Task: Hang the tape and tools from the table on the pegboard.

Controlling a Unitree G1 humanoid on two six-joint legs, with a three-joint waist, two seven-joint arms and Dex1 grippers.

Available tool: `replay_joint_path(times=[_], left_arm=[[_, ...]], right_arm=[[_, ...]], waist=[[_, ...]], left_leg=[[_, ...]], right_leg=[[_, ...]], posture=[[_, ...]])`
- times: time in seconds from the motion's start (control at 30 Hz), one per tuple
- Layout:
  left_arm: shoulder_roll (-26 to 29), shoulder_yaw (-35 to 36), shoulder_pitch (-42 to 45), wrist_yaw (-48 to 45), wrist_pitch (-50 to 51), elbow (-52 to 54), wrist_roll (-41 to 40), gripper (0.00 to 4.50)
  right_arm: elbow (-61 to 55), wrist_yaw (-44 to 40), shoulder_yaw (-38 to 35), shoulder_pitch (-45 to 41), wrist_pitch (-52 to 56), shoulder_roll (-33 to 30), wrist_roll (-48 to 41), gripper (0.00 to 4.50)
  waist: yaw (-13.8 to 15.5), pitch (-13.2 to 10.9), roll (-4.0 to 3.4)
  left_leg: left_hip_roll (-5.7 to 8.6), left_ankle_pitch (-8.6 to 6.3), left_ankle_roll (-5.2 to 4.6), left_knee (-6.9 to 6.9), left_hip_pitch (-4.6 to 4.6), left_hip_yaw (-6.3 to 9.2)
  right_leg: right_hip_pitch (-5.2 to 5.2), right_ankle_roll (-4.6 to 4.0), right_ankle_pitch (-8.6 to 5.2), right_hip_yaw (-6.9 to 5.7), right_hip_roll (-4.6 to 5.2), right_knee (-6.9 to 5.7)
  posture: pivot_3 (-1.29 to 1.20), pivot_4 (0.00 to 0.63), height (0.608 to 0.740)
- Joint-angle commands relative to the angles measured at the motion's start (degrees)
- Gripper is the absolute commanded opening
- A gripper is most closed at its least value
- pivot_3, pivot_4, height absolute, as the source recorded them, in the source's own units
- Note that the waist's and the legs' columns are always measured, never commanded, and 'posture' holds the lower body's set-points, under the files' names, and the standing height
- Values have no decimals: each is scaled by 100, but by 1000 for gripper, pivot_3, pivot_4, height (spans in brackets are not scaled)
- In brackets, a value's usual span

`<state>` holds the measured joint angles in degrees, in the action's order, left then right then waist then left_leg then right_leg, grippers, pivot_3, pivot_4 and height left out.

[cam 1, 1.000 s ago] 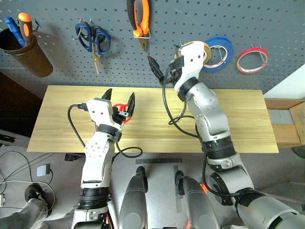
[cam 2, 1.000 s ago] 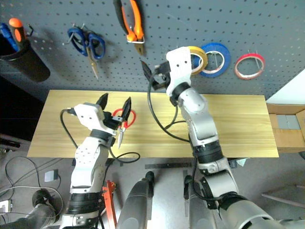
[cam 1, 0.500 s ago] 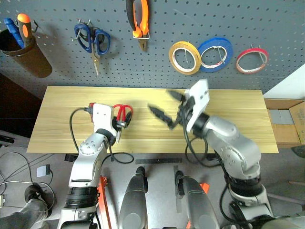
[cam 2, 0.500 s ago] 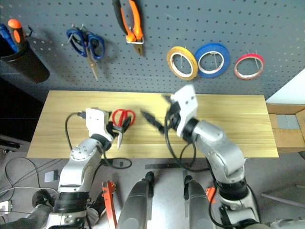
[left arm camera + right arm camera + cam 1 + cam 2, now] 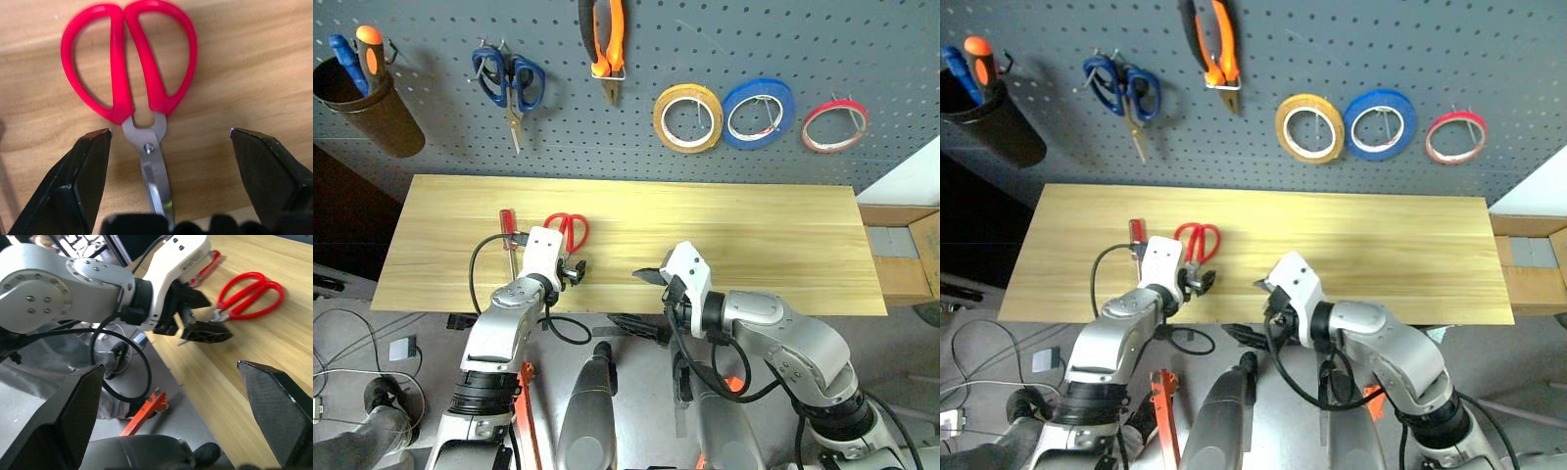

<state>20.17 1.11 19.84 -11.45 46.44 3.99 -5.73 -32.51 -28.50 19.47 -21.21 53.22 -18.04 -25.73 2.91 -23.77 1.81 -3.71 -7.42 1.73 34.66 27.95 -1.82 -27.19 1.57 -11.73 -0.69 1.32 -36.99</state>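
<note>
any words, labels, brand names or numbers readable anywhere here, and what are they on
None can be read.
Red-handled steel scissors on the light wood table: no marking shows on handles or blades.
Yellow, blue and red tape rolls on the dark grey pegboard: no print visible.
Orange-and-black pliers: any marking is too small to tell.

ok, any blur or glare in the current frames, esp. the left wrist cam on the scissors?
Left wrist view: red-handled scissors sharp at the handles, blade softens and catches glare near the lens; left end effector fingers slightly soft. Right wrist view: near fingers defocused. Eye views: crisp, even light on the table.
</note>
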Motion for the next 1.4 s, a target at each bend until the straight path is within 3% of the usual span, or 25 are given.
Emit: replay_joint_path(times=[0.03, 0.23, 0.53, 1.2, 1.4], left_arm=[[0, -137, 37, 39, 273, 203, 108, 4152], [29, -99, 140, 157, 482, -18, 249, 4152], [-53, -278, 206, 282, 720, -73, 387, 4152], [-242, 377, 562, 384, 1170, -724, 181, 4152], [-226, 432, 481, 358, 1311, -770, 154, 2274]], right_arm=[[-212, 70, 66, 84, -80, 18, 30, 4482], [339, 749, -538, -316, -485, 610, 294, 4482], [510, 745, -485, -348, -650, 586, 518, 4482], [443, 795, -480, -329, -533, 571, 677, 4482], [430, 856, -523, -318, -493, 570, 665, 4500]], waist=[[-1, 0, 0], [-26, 0, 0], [-3, 0, 0], [-26, 1, 0], [-57, 1, 0]], left_leg=[[-1, 0, 0, 0, 0, 2], [-3, 0, 0, 5, -4, 4], [2, 0, 1, 6, -2, -1], [0, 0, 0, 15, -11, 1], [-1, 0, 0, 15, -13, 0]], right_leg=[[0, 0, 0, -3, -2, -2], [0, 1, 1, -1, -4, -11], [2, 2, 1, 1, 2, -5], [7, 3, 2, 2, 0, -17], [8, 3, 2, 3, 0, -18]], posture=[[116, 428, 740], [113, 430, 740], [106, 436, 740], [96, 449, 740], [98, 450, 740]])
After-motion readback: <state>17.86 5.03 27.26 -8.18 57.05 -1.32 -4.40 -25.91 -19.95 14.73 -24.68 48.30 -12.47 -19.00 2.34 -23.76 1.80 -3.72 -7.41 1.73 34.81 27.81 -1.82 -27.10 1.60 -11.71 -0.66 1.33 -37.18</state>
